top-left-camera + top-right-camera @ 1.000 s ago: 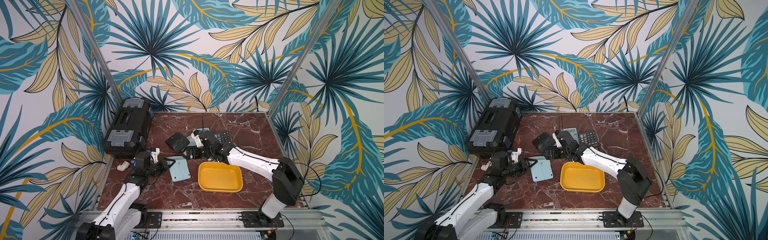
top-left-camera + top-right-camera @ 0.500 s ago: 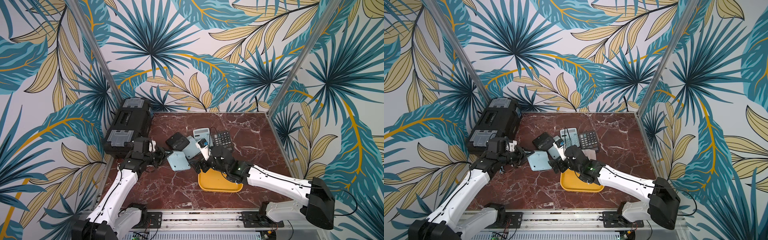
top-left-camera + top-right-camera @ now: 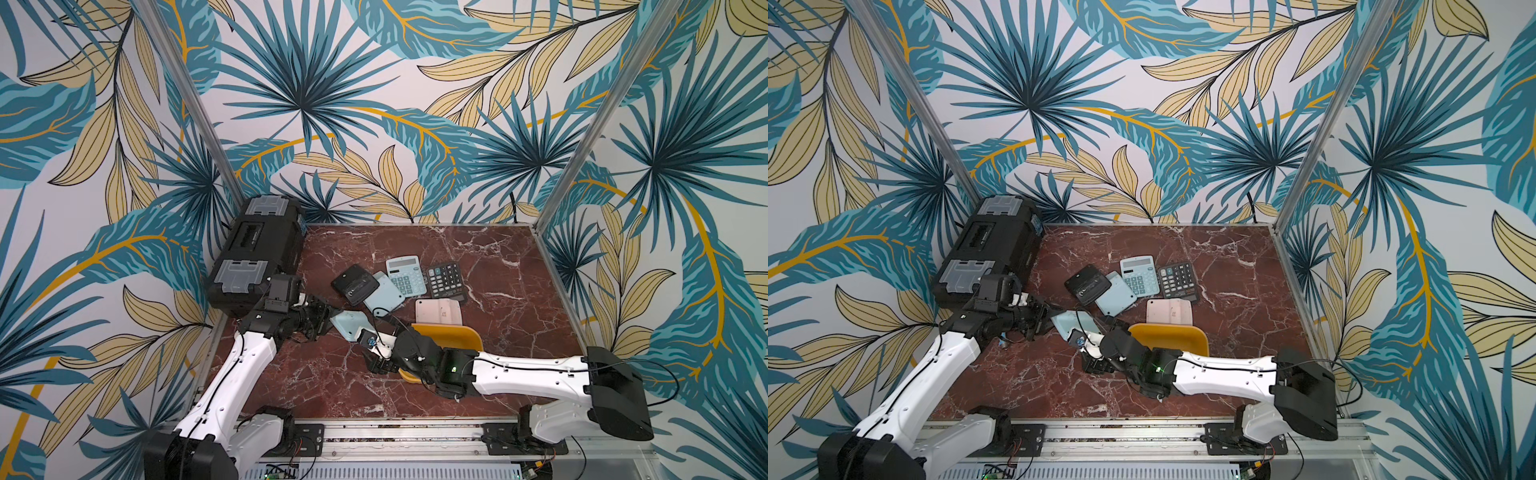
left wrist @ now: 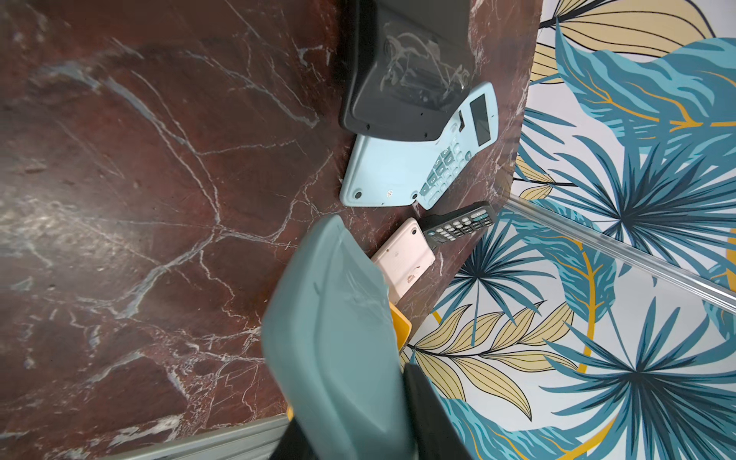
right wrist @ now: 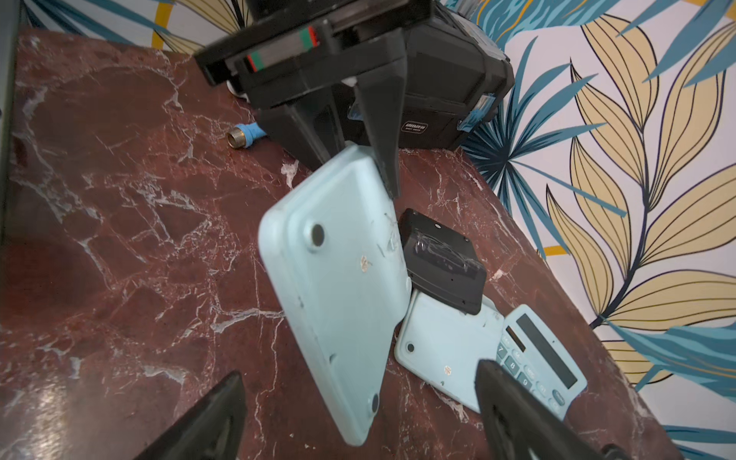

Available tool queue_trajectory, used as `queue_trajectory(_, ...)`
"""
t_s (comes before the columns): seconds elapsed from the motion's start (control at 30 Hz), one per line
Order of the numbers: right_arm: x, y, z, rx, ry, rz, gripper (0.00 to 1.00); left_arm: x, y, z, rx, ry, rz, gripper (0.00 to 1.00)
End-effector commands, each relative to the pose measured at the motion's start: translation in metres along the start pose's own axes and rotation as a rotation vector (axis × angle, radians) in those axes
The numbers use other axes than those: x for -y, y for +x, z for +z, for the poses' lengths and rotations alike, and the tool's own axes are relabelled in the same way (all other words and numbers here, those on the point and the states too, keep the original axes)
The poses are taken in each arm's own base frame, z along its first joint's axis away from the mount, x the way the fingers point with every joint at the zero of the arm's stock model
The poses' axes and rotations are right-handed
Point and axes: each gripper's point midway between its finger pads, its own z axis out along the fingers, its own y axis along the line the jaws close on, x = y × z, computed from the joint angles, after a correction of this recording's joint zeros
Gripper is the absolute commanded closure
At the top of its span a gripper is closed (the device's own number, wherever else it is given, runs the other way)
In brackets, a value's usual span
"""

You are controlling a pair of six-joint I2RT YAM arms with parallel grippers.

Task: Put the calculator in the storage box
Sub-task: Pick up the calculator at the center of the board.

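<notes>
My left gripper [image 3: 323, 321] is shut on one end of a light blue calculator [image 3: 348, 325], held back side up and tilted above the table. In the left wrist view that calculator [image 4: 338, 338] fills the space between the black fingers [image 4: 422, 398]. My right gripper [image 5: 358, 374] is open, one jaw on each side of the calculator's [image 5: 338, 286] free end without touching it. The yellow storage box [image 3: 451, 333] lies just right of it, and my right arm hides part of the box in both top views [image 3: 1173, 332].
Several more calculators lie behind: a black one face down [image 3: 355, 284], two light blue ones [image 3: 405, 274], a black one face up [image 3: 446, 280] and a pink one [image 3: 438, 311]. The big black toolbox [image 3: 257, 253] stands at the back left, with a small blue fitting [image 5: 243, 135] beside it.
My left gripper has lifted the light blue calculator off the table. My right arm has swung from the rear calculators to the front, bringing its open jaws around the calculator's free end.
</notes>
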Motion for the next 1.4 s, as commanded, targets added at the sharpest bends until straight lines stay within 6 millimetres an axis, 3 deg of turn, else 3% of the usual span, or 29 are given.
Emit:
queue_trajectory(0.0, 0.004, -0.014, 0.008, 0.009, 0.068, -0.091, 0.18, 0.014, 0.002, -0.012, 0.011, 0.033, -0.002, 0.75)
queue_trajectory(0.13, -0.003, -0.015, 0.019, -0.004, 0.079, -0.119, 0.32, 0.012, 0.002, -0.011, 0.006, 0.029, -0.008, 0.75)
queue_trajectory(0.27, -0.008, -0.014, 0.027, -0.015, 0.079, -0.120, 0.56, 0.011, 0.003, -0.009, -0.004, 0.028, -0.013, 0.75)
queue_trajectory(0.47, -0.009, -0.006, 0.036, -0.044, 0.101, -0.114, 0.57, 0.011, 0.004, -0.008, -0.013, 0.031, -0.017, 0.75)
queue_trajectory(0.63, -0.006, -0.006, 0.041, -0.062, 0.136, -0.091, 0.87, 0.010, 0.005, -0.009, -0.017, 0.027, -0.022, 0.75)
queue_trajectory(0.73, -0.003, -0.008, 0.040, -0.070, 0.140, -0.067, 1.00, 0.011, 0.006, -0.010, -0.019, 0.030, -0.018, 0.68)
queue_trajectory(0.8, 0.001, -0.008, 0.039, -0.075, 0.158, -0.047, 1.00, 0.012, 0.006, -0.011, -0.016, 0.030, -0.012, 0.62)
queue_trajectory(0.97, 0.016, -0.009, 0.026, -0.087, 0.211, 0.032, 1.00, 0.014, 0.005, -0.015, 0.002, 0.030, 0.012, 0.34)
queue_trajectory(1.07, 0.025, -0.007, 0.018, -0.104, 0.239, 0.082, 1.00, 0.017, 0.004, -0.019, 0.022, 0.035, 0.035, 0.23)
queue_trajectory(1.2, 0.035, -0.004, 0.006, -0.138, 0.257, 0.142, 1.00, 0.018, -0.001, -0.029, 0.083, 0.034, 0.076, 0.01)
queue_trajectory(1.37, 0.054, -0.002, -0.014, -0.155, 0.268, 0.260, 1.00, 0.024, -0.006, -0.050, 0.173, 0.028, 0.157, 0.00)
